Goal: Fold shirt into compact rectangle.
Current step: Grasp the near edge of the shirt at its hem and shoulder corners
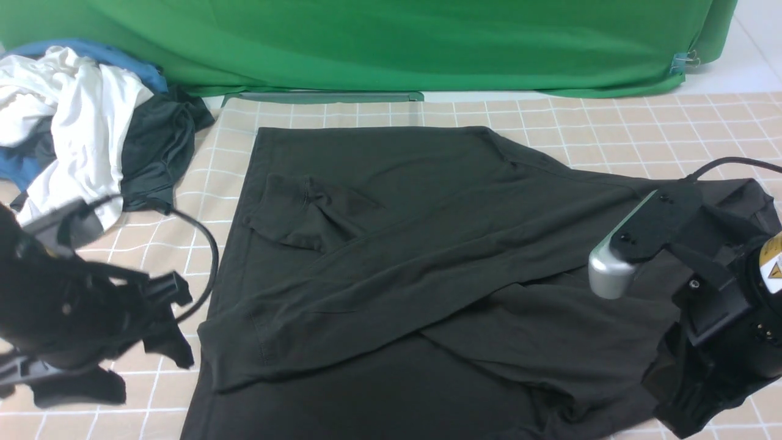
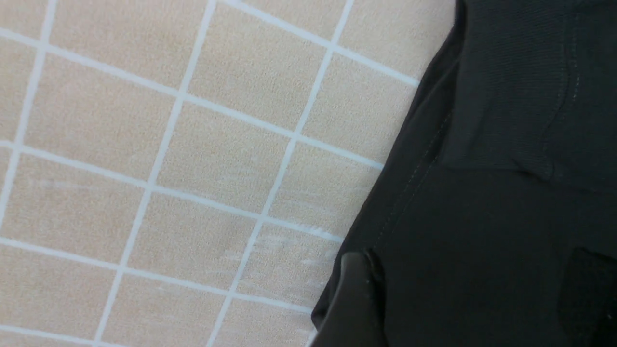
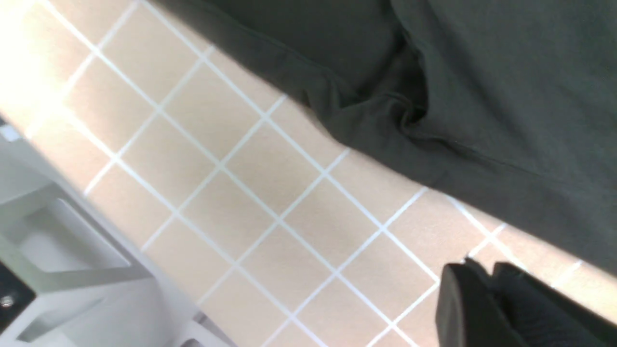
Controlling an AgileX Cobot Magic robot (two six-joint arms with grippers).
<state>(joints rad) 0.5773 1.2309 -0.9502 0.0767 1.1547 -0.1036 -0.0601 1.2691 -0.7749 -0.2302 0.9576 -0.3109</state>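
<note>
So the black shirt is lying partly folded on the checked counter, just right of the clothes pile. The left end effector hangs on the robot's side of that pile, spread wide. The right end effector, way across from the pile, is pinched nearly closed. Can't tell if it's got any cloth.

blurred left hand, shirt hem cut off at bottom edge
</note>
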